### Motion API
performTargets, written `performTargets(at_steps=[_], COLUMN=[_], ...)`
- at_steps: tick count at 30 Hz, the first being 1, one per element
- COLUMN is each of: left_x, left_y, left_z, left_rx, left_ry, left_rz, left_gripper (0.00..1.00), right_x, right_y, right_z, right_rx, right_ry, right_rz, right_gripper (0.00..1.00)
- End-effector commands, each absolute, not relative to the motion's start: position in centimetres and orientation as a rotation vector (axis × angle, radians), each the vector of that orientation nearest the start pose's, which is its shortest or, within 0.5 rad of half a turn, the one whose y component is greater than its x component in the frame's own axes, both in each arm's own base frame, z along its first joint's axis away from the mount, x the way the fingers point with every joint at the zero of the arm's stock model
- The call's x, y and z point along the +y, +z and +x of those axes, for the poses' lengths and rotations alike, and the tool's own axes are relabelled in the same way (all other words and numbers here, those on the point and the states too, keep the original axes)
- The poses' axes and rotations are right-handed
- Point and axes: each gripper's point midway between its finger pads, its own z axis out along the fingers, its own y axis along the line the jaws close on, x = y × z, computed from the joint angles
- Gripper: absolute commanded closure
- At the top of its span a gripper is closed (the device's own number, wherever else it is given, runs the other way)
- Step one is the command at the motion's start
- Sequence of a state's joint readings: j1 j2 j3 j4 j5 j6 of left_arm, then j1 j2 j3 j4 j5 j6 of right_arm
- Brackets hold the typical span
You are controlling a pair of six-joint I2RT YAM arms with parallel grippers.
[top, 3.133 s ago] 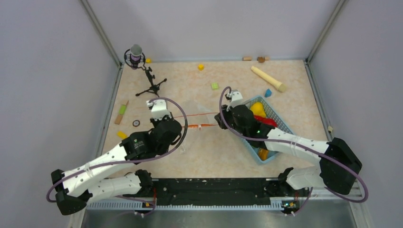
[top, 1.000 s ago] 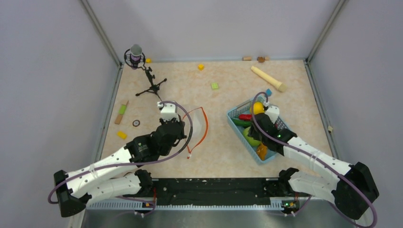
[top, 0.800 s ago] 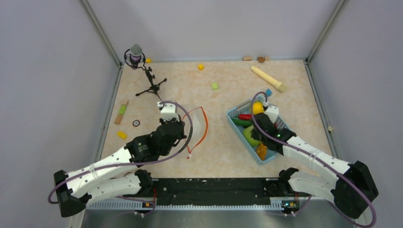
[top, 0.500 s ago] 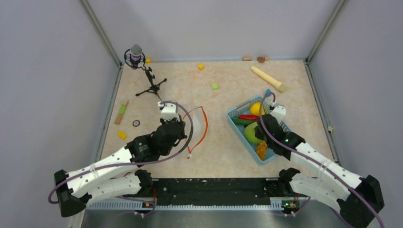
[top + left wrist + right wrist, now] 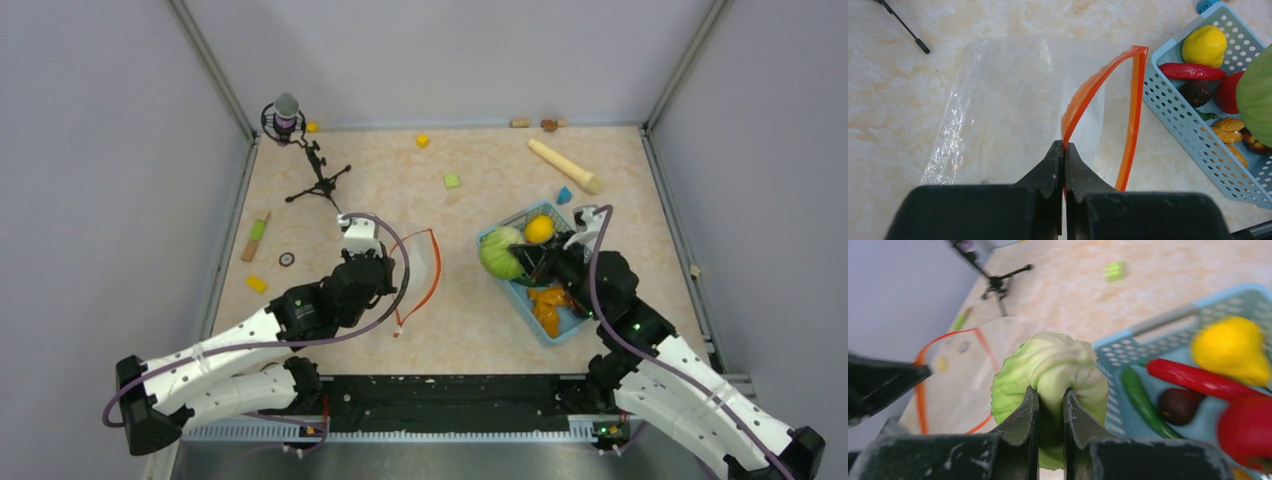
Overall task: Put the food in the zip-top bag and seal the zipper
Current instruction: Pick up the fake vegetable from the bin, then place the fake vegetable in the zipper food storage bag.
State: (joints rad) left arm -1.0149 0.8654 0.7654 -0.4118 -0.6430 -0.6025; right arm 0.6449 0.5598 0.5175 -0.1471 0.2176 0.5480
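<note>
Two pinches: the left gripper [image 5: 1064, 148] clamps the zipper [image 5: 1096, 80], propping open the zip-top bag [image 5: 1003, 105]; the right gripper [image 5: 1050, 399] squeezes the green piece [image 5: 1048, 360] above the basket [image 5: 1178, 117] rim, the bag's mouth lying to its left.

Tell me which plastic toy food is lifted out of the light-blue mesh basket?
The pale green crinkly plastic cabbage, pinched in the right gripper over the light-blue mesh basket's edge; the yellow lemon and red chili lie inside.
</note>
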Motion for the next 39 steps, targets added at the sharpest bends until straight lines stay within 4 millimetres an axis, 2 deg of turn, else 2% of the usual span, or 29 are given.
performTargets(at_steps=[1,4,7,13,16,21,25,32,34,39], left_x=[-19.6,-19.7,-19.8,-20.2,-20.5,-21.4,-21.5,-22.1,-22.4,-23.3], left_y=[21.7,21.7,21.9,21.9,21.9,22.1,22.2,22.2,22.2,22.4], left_z=[22.2,22.2,22.0,21.8,21.7,21.3,21.2,20.9,20.7,20.2], left_rx=[1.958,1.958,1.957,1.950,1.952,1.954,1.947,1.945,1.940,1.930], left_ry=[-0.430,-0.438,-0.452,-0.481,-0.496,-0.551,-0.568,-0.602,-0.620,-0.677], left_rz=[0.012,0.016,0.021,0.041,0.052,0.084,0.095,0.129,0.148,0.198], left_gripper=[1.00,1.00,1.00,1.00,1.00,1.00,1.00,1.00,1.00,1.00], right_x=[23.2,26.4,28.6,33.4,34.8,35.8,36.1,35.4,35.2,35.2], right_y=[28.6,29.4,29.6,27.5,27.1,25.9,24.1,21.0,20.7,21.6], right_z=[20.1,18.3,17.5,18.0,18.9,21.4,23.1,25.2,25.7,26.7], right_rx=[1.544,1.481,1.471,1.542,1.554,1.612,1.669,1.777,1.780,1.760], right_ry=[1.092,1.286,1.420,1.378,1.328,1.250,1.159,0.961,0.934,0.934], right_rz=[-0.372,-0.544,-0.635,-0.719,-0.696,-0.587,-0.532,-0.467,-0.444,-0.331], right_gripper=[1.00,1.00,1.00,1.00,1.00,1.00,1.00,1.00,1.00,1.00])
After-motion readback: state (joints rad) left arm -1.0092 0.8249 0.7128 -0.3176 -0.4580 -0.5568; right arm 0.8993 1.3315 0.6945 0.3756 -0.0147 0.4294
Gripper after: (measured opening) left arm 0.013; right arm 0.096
